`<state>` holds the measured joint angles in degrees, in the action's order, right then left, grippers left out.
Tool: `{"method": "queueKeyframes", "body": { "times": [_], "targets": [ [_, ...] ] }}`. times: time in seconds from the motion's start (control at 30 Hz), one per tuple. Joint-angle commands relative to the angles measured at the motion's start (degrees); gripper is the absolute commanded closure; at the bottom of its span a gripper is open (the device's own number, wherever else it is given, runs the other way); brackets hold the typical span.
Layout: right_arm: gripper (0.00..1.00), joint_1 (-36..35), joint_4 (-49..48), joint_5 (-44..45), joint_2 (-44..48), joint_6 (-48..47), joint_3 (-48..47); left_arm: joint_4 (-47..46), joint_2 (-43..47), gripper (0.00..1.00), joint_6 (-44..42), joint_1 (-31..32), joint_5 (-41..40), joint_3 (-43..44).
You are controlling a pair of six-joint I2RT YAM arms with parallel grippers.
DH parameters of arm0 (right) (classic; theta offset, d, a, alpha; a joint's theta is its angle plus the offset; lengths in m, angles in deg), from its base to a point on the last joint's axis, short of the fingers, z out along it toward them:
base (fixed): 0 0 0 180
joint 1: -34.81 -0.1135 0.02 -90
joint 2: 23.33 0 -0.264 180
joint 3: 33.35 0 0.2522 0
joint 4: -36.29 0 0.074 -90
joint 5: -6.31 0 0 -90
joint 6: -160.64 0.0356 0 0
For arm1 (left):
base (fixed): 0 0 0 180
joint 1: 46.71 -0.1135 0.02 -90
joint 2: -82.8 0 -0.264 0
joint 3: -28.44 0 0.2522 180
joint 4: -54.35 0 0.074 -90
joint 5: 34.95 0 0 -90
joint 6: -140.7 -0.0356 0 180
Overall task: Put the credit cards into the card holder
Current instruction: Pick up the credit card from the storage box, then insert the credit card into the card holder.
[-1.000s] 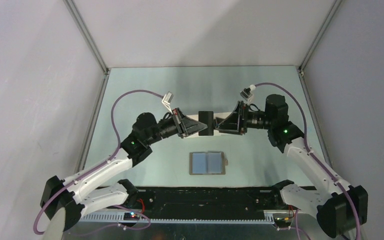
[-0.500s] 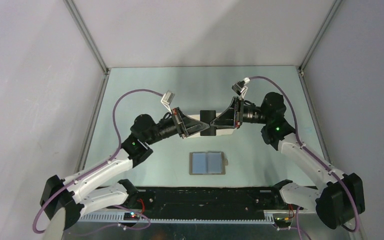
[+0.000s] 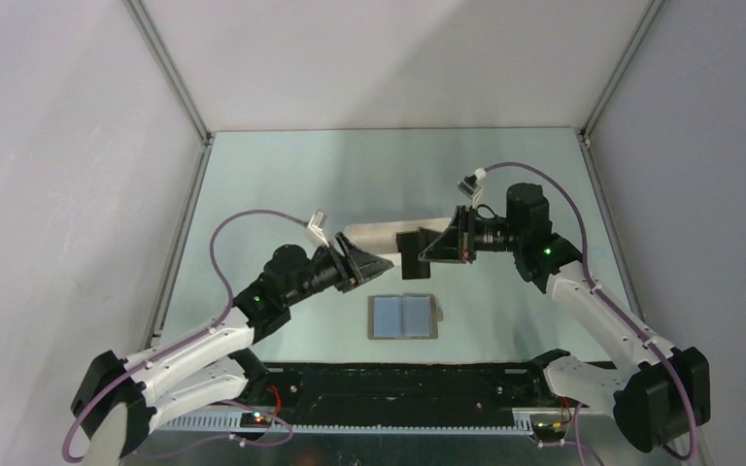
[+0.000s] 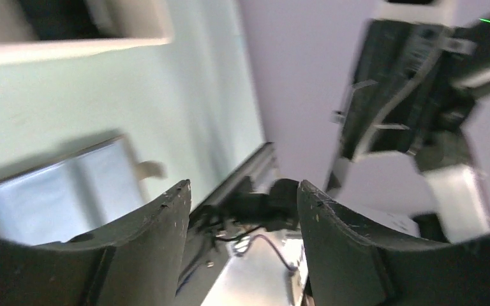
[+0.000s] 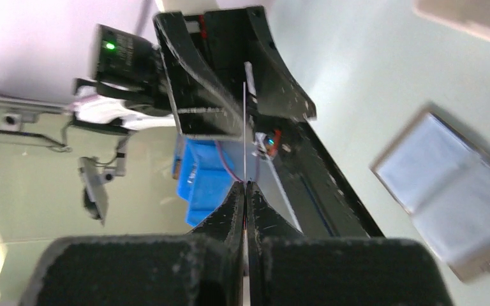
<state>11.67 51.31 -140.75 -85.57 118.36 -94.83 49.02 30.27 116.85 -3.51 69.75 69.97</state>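
A dark credit card hangs above the table, with my right gripper shut on its right edge. In the right wrist view the credit card shows edge-on as a thin line between the closed fingers. My left gripper stands open just left of the card, apart from it, and the left wrist view shows nothing between its fingers. The card holder lies open on the table below, light blue pockets up, tab to the right. It also shows as the card holder and the card holder.
A long white tray lies on the table behind both grippers. The black rail with the arm bases runs along the near edge. Grey walls close the table in on three sides.
The card passed from left to right: the left gripper opened and drew back down-left, and the right gripper closed on the card and now carries it a little nearer.
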Motion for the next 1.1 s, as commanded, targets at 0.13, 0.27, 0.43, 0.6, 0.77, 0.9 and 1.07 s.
{"method": "queueKeyframes", "body": {
  "times": [0.13, 0.27, 0.43, 0.6, 0.77, 0.9, 1.07],
  "targets": [
    [1.00, -2.9, 19.9, 7.3, -3.3, -18.5, 3.7, 25.1, 0.3, 0.36, 0.3, -0.4, -14.1, -1.6],
    [1.00, -5.0, 13.6, 8.4, -5.7, -15.5, 8.7, 25.6, -4.5, 0.38, 0.5, -0.3, -13.1, -2.6],
    [1.00, -7.5, 7.9, 11.3, -9.4, -13.8, 13.2, 25.1, -14.0, 0.41, -1.4, -0.2, -9.9, -1.4],
    [1.00, -9.1, 7.4, 14.1, -13.1, -14.5, 13.6, 25.0, -19.4, 0.45, -4.3, 0.1, -8.9, -0.3],
    [1.00, -9.4, 6.7, 16.0, -17.5, -14.5, 12.8, 24.9, -23.4, 0.50, -6.5, 0.2, -8.7, 0.8],
    [1.00, -9.6, 7.0, 17.7, -19.9, -14.8, 11.8, 24.9, -25.7, 0.58, -7.4, 0.6, -8.4, 1.6],
    [1.00, -10.2, 8.4, 19.7, -21.1, -15.9, 10.5, 25.1, -27.4, 0.68, -8.0, 1.0, -8.3, 1.9]
  ]
}}
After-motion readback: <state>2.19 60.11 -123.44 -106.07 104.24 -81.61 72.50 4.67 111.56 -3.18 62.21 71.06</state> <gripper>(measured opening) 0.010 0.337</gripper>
